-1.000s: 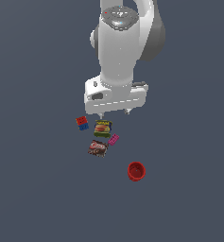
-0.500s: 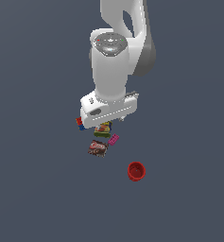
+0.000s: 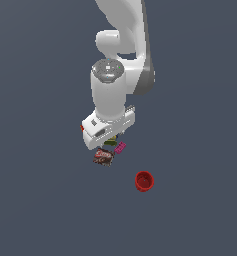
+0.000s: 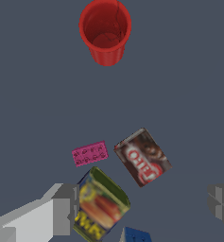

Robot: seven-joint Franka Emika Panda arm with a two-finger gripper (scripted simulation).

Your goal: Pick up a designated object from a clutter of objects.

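The designated dark brown box (image 4: 142,157) with red and white print lies flat on the floor; in the exterior view (image 3: 103,156) it sits just below the hand. My gripper (image 4: 142,204) is open and empty above the clutter, with one finger (image 4: 61,209) beside the green-yellow packet (image 4: 100,204) and the other (image 4: 221,200) far off to the side. The brown box lies just beyond the line between the fingers. The pink flat piece (image 4: 90,153) lies beside it. The hand (image 3: 107,131) hides most of the packet in the exterior view.
The red cup (image 4: 105,30) stands upright apart from the group, also in the exterior view (image 3: 144,181). A corner of the blue block (image 4: 136,235) shows at the wrist picture's edge. The pink piece (image 3: 120,147) lies by the hand. The floor is plain dark grey.
The arm has come down and shifted toward the exterior view's left over the clutter. The hand now covers the red-and-blue block and most of the packet. The objects have not moved.
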